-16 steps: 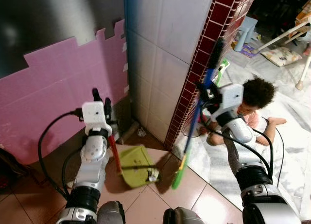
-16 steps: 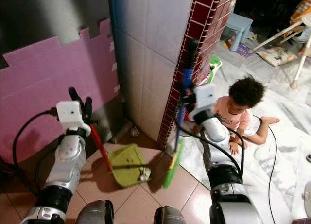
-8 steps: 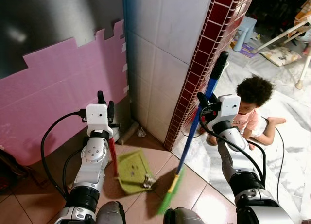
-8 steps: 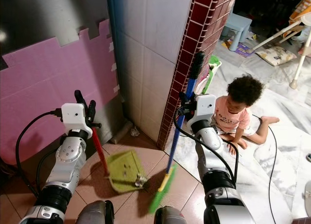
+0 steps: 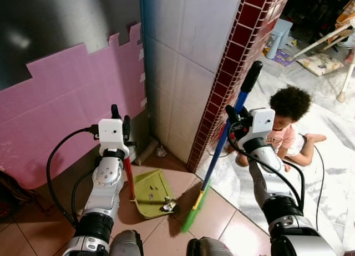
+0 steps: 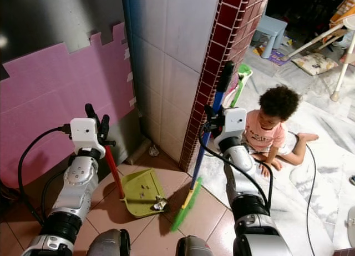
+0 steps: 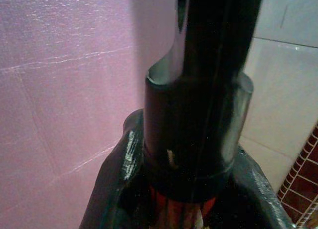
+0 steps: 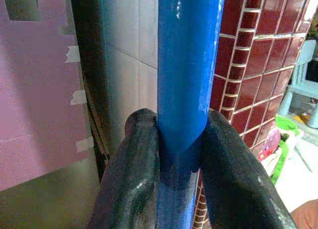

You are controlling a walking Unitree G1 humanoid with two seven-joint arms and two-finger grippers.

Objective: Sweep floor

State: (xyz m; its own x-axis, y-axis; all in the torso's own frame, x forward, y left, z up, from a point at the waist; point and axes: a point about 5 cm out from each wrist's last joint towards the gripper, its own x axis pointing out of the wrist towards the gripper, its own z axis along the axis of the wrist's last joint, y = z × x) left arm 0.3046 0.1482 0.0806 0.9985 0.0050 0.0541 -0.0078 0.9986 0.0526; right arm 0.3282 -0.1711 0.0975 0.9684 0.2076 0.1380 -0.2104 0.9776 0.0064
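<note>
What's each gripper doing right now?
Left gripper: closed on the dustpan handle.
Right gripper: closed on the blue broom handle.

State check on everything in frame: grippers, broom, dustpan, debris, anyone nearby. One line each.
Left gripper: shut on the dustpan handle.
Right gripper: shut on the broom.
Dustpan: on the floor tiles, pan tilted, small debris at its front edge.
Broom: leaning, green bristles on the floor beside the dustpan, blurred.
Person: sitting on the floor beyond the brick corner, close behind the right arm.
</note>
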